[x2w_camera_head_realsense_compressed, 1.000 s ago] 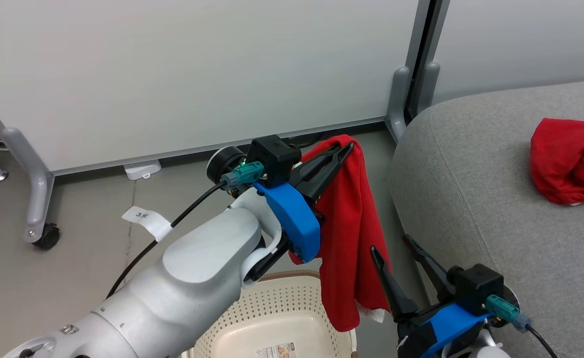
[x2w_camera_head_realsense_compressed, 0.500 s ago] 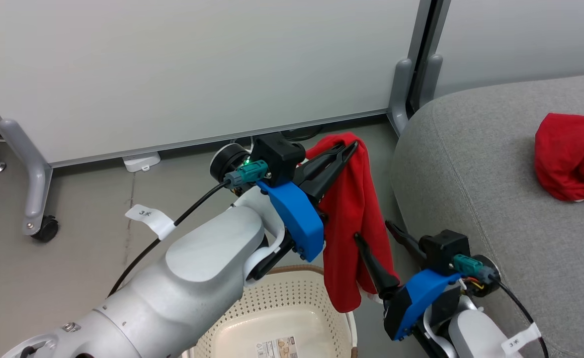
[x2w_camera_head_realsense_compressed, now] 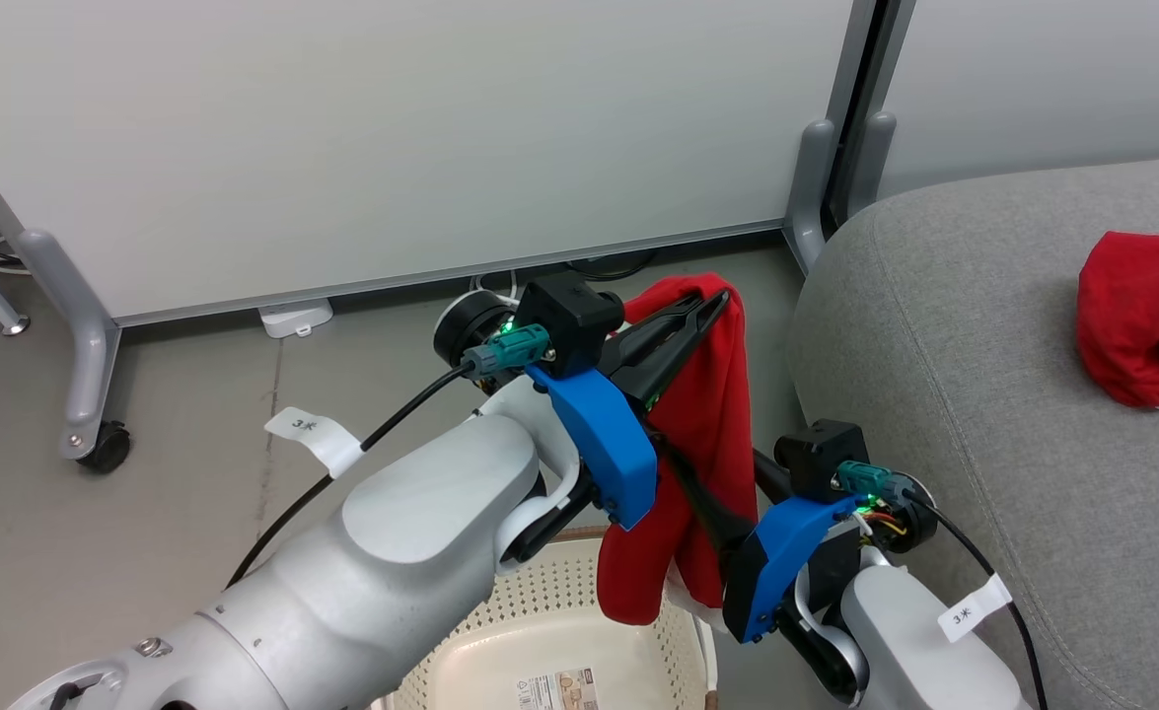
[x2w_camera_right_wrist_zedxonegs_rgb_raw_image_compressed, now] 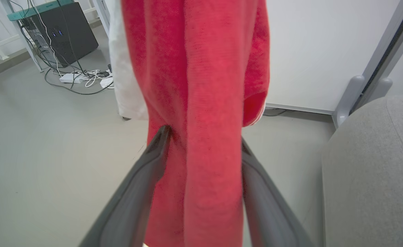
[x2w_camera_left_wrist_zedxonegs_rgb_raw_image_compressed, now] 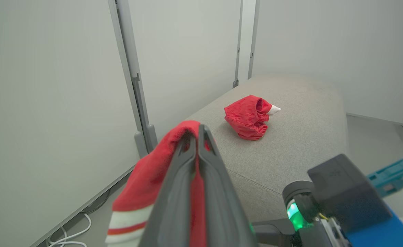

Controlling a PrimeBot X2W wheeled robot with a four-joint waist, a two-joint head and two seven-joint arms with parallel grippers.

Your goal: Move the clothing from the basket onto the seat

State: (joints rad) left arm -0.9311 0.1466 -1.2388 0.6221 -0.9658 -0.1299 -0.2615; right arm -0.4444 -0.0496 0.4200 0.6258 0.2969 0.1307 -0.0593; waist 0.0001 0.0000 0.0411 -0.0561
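While the left claw pinches clothing above the basket, the open right claw has come around it to help.

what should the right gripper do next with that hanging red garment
Probably close the right gripper: its open fingers straddle the red garment hanging from the shut left gripper above the basket. A second grip would likely steady it for the carry to the sofa seat.

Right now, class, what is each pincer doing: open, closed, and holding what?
Left pincer: closed on the red garment.
Right pincer: open, its fingers on either side of the hanging garment.
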